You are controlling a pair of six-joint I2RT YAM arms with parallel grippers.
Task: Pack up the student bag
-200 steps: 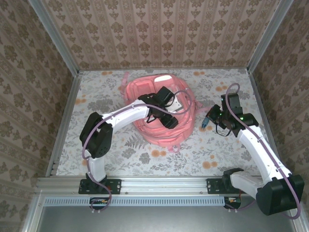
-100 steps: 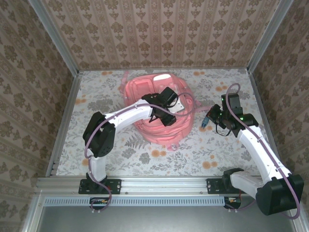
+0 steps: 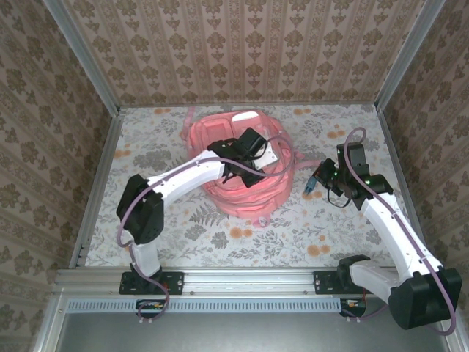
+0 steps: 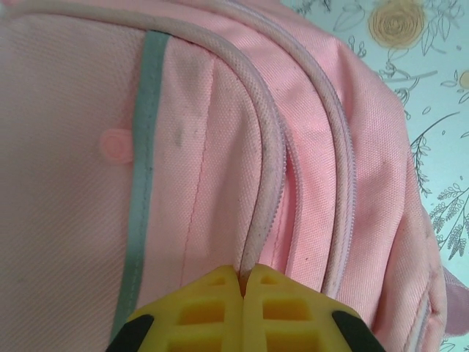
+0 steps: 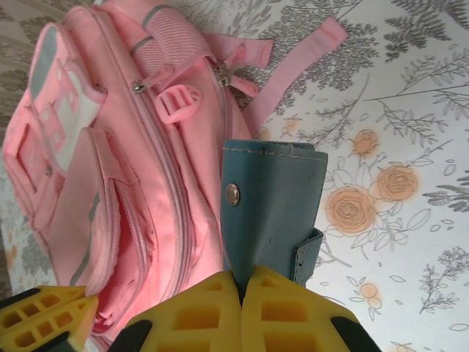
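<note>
The left pincer [image 4: 243,273] is squeezed shut, its yellow tips nipping a thin corded seam on the student bag [image 3: 220,136]. The bag lies flat on the tabletop [image 3: 161,220], right under that pincer and just to the left of the right pincer [image 5: 240,282]. The right one is also closed, gripping a teal pencil case [image 5: 271,205] by its lower edge, so the case stands up ahead of the tips, close beside the bag.

My worry is that seam. It is a slim bit to hold, and a pull could slip the tips off it. A pull might also drag the whole bag along instead of opening it. I see a gap in the front pocket already, but the case could jam against the fabric. Held by one edge, it might also swing.

I count one bag, one pencil case and two pincers.
</note>
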